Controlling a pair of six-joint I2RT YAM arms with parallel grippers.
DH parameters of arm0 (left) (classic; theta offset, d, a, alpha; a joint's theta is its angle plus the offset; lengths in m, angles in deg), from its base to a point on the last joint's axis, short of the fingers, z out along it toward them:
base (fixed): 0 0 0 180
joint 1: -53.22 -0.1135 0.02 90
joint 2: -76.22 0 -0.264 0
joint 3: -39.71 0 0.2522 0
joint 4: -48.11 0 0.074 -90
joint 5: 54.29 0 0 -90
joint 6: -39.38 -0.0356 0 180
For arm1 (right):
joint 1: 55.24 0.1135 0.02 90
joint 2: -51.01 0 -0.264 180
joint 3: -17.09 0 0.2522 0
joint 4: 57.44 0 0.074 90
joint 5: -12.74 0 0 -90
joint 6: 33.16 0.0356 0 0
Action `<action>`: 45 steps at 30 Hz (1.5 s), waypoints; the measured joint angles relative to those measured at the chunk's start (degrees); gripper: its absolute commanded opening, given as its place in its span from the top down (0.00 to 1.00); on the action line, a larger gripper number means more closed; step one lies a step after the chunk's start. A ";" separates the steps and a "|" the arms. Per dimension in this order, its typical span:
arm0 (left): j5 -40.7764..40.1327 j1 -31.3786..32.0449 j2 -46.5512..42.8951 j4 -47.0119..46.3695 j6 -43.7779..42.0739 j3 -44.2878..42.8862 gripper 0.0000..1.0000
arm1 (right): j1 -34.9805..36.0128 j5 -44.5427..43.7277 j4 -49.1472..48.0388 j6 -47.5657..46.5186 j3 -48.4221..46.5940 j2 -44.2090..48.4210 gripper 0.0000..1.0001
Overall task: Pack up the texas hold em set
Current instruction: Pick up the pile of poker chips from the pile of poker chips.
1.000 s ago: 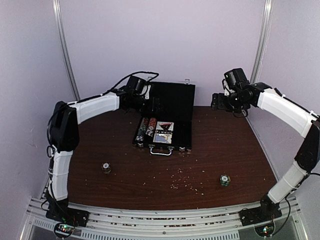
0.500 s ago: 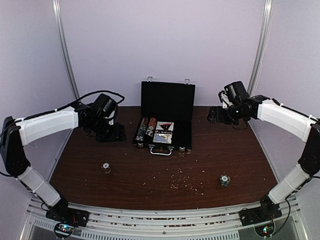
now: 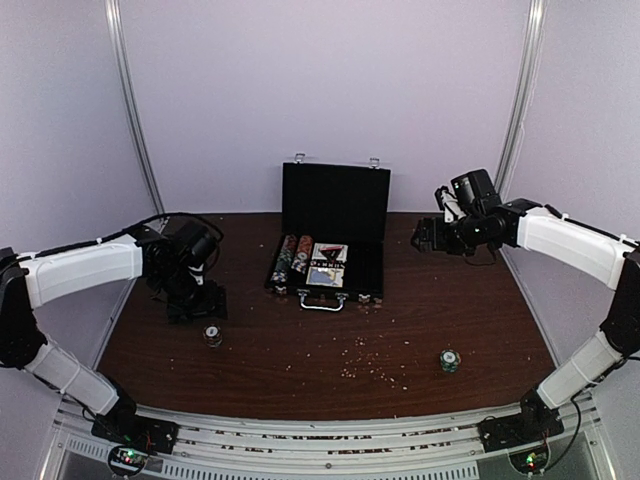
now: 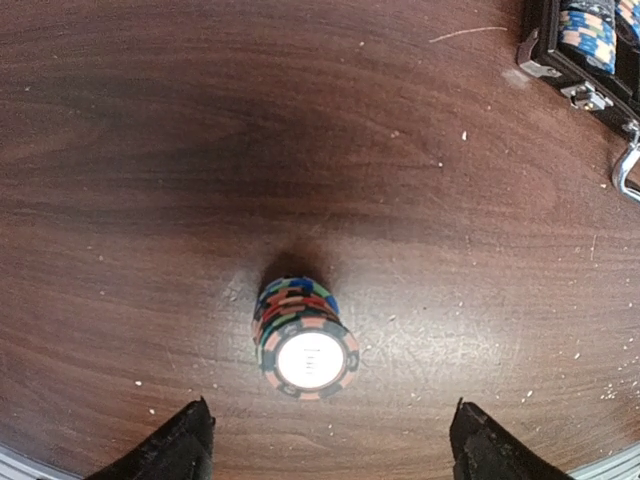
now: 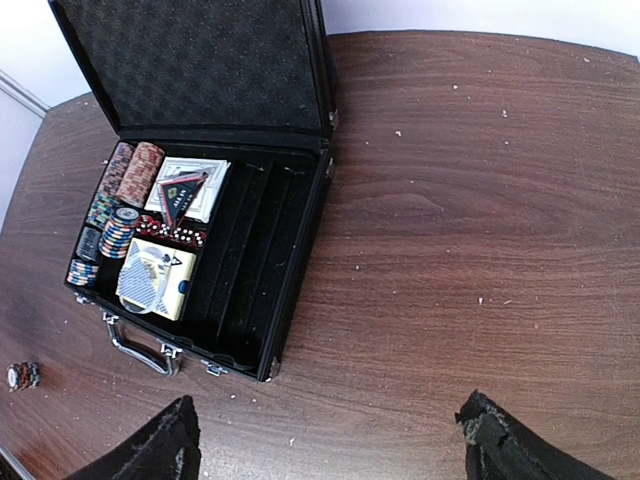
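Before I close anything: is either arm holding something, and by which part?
Nothing held. Left fingers stand open short of the chip stack; right fingers open, empty.

Case (image 3: 335, 232) rear-centre on table (image 3: 480, 300); left chip stack (image 3: 212, 335), right chip stack (image 3: 450, 359) nearer.

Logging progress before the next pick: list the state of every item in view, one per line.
case: open, lid upright.
left chip stack: upright on table, outside case, untouched.
right chip stack: on table, outside case.
card decks: inside case.
dice: inside case.
left fingers: open, empty.
right fingers: open, empty.
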 measured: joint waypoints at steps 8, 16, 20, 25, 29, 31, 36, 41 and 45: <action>2.56 -0.48 7.61 -3.80 -1.22 0.04 0.16 | 0.00 1.11 -1.38 -0.15 1.64 0.98 0.10; 2.62 -2.38 10.84 -3.87 -2.49 0.02 0.24 | 0.00 1.14 -2.14 -0.20 2.95 1.77 0.10; 2.64 -2.47 11.69 -3.87 -2.82 0.07 0.33 | 0.00 1.27 -2.56 -0.20 3.04 1.79 0.10; 2.64 -2.47 12.37 -3.91 -3.04 0.61 0.39 | 0.00 1.36 -2.95 -0.20 3.04 1.79 0.10; 2.60 -2.47 13.22 -3.91 -3.15 0.98 0.42 | 0.00 1.75 -3.21 -0.20 3.04 1.77 0.10; 2.56 -2.47 13.68 -3.96 -3.32 1.01 0.44 | 0.00 1.92 -3.23 -0.20 3.04 1.77 0.10; 2.54 -2.47 15.12 -3.96 -3.96 1.01 0.47 | 0.00 2.10 -3.48 -0.20 3.45 1.77 0.10; 2.56 -2.47 15.82 -3.98 -4.50 1.03 0.47 | 0.00 2.12 -3.54 -0.20 3.89 1.77 0.11; 2.51 -2.47 15.85 -4.20 -4.59 1.86 0.48 | 0.00 2.12 -3.65 -0.17 3.91 1.77 0.10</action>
